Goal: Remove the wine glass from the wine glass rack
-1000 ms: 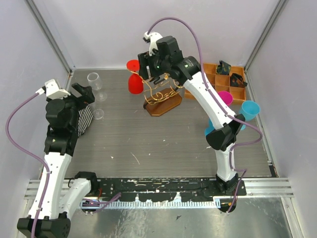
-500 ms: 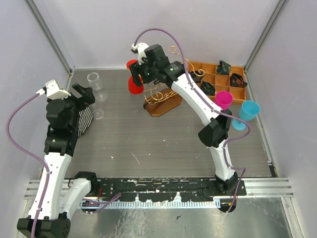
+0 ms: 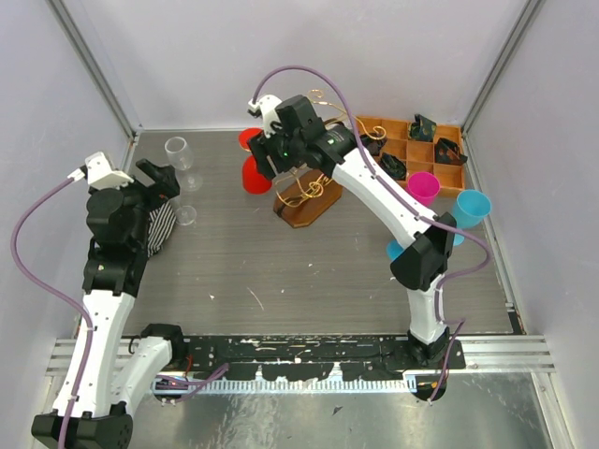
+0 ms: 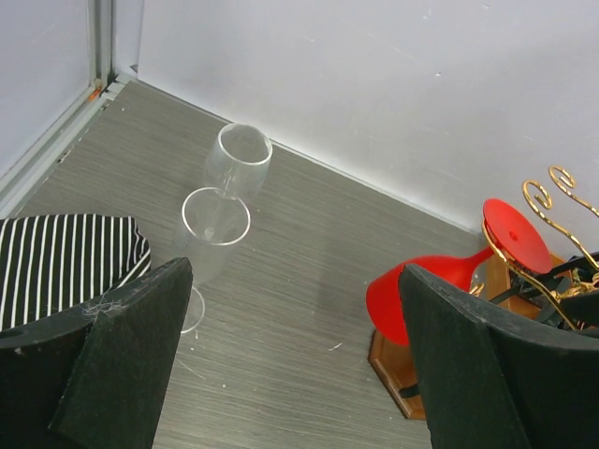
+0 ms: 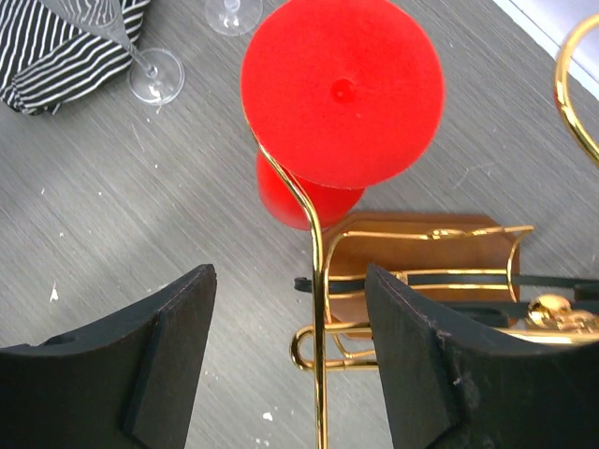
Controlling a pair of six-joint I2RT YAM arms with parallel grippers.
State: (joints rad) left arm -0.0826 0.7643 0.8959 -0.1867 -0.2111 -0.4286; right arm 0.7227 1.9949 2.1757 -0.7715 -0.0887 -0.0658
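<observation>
Two robot arms share a grey table (image 3: 281,271). Seen first from overhead, the right arm reaches across to the far side, where the right gripper (image 3: 273,154) hangs above the left end of the wine glass rack (image 3: 304,208). A red wine glass (image 3: 253,174) is hung on that rack, bowl down and tilted out to the left, foot up among the gold wire. An orange wooden tray (image 3: 449,174) sits just right of the rack, with a pink cup (image 3: 423,186) and a blue cup (image 3: 473,207) near it. At the left, the left gripper (image 3: 161,178) hovers over a striped cloth (image 3: 161,232), close to a clear glass (image 3: 178,150) and a second clear glass (image 3: 187,214). From the left wrist, the left gripper's two black fingers (image 4: 122,360) stand wide apart with nothing between them. Both clear glasses stand on the table beyond, the cloth lies at the left edge, and the red glass hangs from the rack's gold wire at the right, well apart from this hand. From the right wrist, the right gripper's fingers (image 5: 140,369) are likewise spread, gripping nothing. The glass's round red foot faces the lens beyond them, with a gold wire passing its edge and the bowl below it, beside the rack's brown base and black band.
</observation>
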